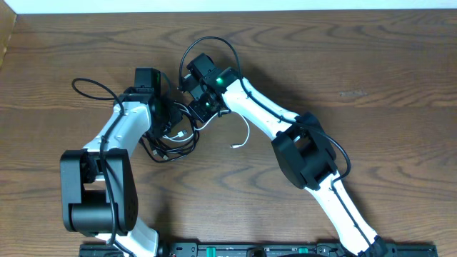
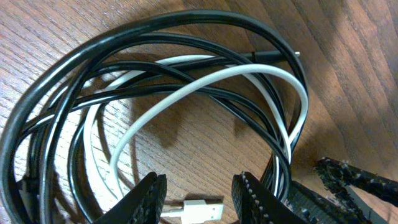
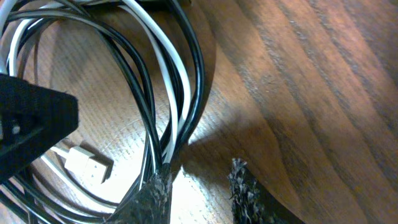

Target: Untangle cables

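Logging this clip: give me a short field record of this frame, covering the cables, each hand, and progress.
cables: black cable and white cable looped through each other in one coil on the wooden table
white plug: lying flat on the wood between the left hand's fingers
left hand: open, low over the coil, straddling the plug
right hand: open, bare wood in its gap, one finger against the coil's edge strands
progress: not yet untangled
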Available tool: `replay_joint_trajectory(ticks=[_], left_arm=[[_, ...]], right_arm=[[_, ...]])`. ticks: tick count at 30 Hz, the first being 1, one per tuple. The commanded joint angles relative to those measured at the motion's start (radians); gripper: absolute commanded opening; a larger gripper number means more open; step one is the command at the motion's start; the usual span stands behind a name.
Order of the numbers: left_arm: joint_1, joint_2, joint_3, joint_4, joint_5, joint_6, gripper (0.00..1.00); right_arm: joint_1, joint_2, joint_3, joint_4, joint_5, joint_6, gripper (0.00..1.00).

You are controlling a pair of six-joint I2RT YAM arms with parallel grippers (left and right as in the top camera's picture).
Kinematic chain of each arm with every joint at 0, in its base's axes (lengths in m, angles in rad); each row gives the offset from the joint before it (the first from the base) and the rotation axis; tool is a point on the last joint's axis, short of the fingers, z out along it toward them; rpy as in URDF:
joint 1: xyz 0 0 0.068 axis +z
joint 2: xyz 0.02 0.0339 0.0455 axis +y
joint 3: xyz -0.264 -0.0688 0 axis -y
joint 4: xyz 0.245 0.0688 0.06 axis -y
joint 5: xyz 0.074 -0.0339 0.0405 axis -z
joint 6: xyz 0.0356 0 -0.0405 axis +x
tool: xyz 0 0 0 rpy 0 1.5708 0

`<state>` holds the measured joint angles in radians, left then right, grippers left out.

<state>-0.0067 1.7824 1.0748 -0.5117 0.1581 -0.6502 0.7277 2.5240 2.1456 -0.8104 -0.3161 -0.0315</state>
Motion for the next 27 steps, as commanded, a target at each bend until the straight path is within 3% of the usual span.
replay_joint_trajectory(ticks=[1,19,27], left_arm=[[0.023,0.015,-0.003,0.002,-0.012,0.021,0.39],[0.056,0.015,-0.003,0.001,0.014,0.028,0.39],[0.056,0.015,-0.003,0.000,0.014,0.028,0.39]], right_arm=[[-0.004,-0.040,0.000,-0.001,-0.031,-0.038,0.27],[-0.002,-0.063,0.000,0.022,-0.026,-0.056,0.32],[0.027,-0.061,0.000,-0.005,0.077,-0.056,0.33]])
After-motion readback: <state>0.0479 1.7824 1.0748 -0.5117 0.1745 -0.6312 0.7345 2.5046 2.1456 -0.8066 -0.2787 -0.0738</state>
